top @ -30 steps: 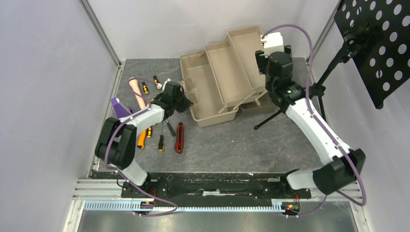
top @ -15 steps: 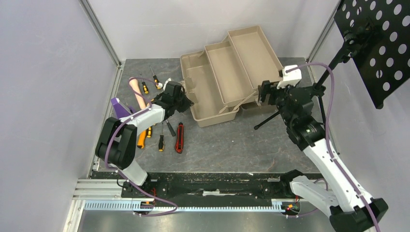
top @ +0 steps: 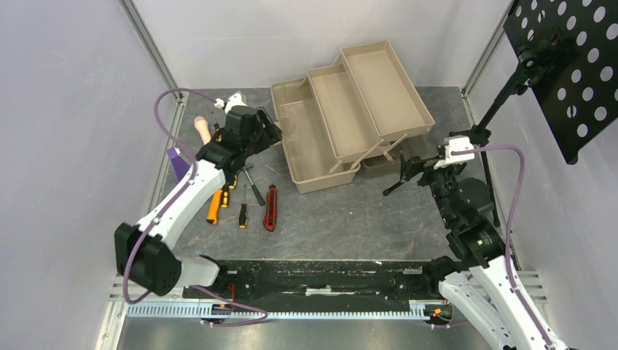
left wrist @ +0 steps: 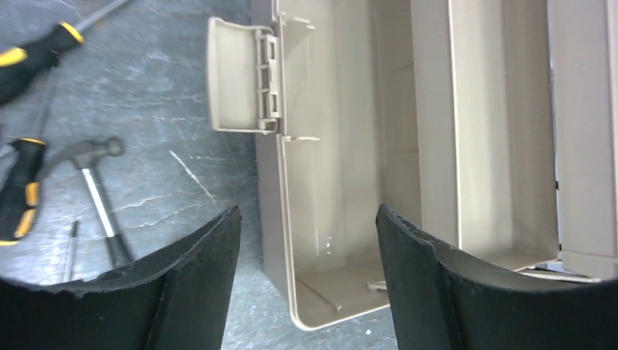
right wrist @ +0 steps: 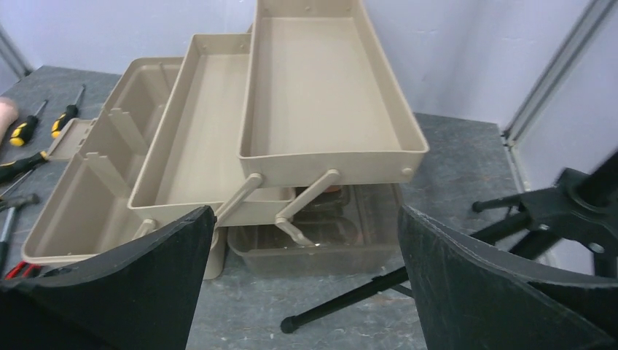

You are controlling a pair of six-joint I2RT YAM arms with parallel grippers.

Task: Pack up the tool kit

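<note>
The toolbox (top: 321, 146) is stood open at the far middle of the table (top: 364, 219), with its two trays fanned out in steps toward the far right corner. The left arm (top: 182, 200) is stretched from the near left corner, its elbow kept low by the near edge. Its forearm is angled toward the far side and its wrist is bent over the toolbox's left wall. The left jaws are pointed downward and held well apart, with nothing gripped; the wall and its latch flap (left wrist: 237, 76) are seen beneath them. The right arm (top: 466, 211) is folded back at the near right corner, with its wrist raised beside a black tripod stand (top: 404, 181), just right of the toolbox. The right jaws are spread wide, with nothing held, and are faced toward the trays. A hammer (top: 254, 191), screwdrivers (top: 243, 215) and a utility knife (top: 271, 208) are laid on the table left of the toolbox.
</note>
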